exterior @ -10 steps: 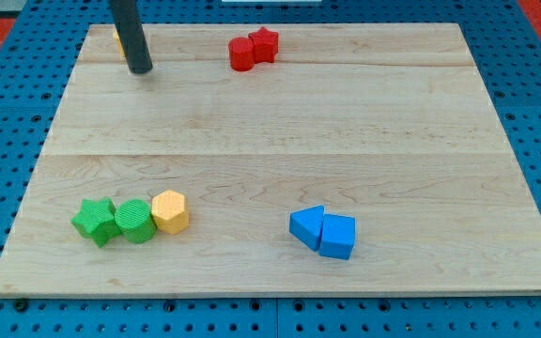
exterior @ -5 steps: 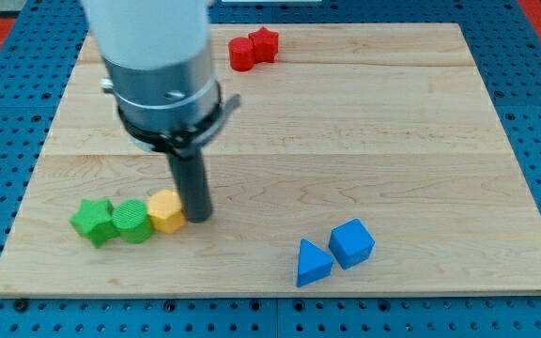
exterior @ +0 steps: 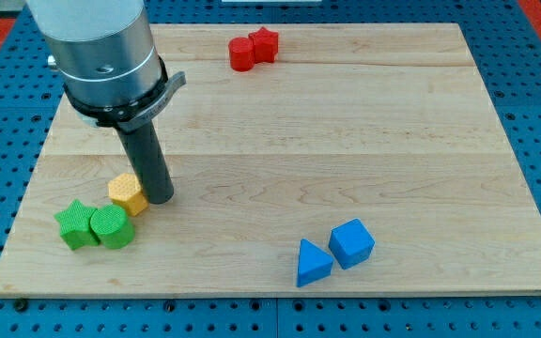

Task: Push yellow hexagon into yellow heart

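The yellow hexagon (exterior: 127, 193) lies at the board's lower left. My tip (exterior: 159, 198) rests on the board right against the hexagon's right side. The rod rises from it to the large grey arm body at the view's top left. The yellow heart does not show; the arm body covers the board's top left corner, where a yellow block showed earlier.
A green star (exterior: 73, 225) and a green cylinder (exterior: 111, 227) sit touching, just below and left of the hexagon. A red cylinder (exterior: 242, 53) and red star (exterior: 265, 43) sit at the top centre. A blue triangle (exterior: 312, 264) and blue cube (exterior: 351, 243) lie at the lower right.
My tip moved left and slightly up, pushing the yellow hexagon up-left. The two green blocks shifted left and down. The arm body moved left too.
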You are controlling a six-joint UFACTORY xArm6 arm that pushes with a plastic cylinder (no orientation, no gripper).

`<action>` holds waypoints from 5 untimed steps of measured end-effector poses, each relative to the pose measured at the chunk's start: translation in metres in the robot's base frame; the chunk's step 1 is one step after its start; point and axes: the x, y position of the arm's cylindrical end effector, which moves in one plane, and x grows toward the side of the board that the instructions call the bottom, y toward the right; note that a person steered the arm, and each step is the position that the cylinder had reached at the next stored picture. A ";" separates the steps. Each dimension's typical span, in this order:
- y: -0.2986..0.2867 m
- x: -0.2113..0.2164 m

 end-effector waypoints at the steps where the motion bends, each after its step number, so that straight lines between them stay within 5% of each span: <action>1: 0.002 0.028; 2: -0.001 0.040; 4: -0.037 -0.032; 5: -0.041 -0.028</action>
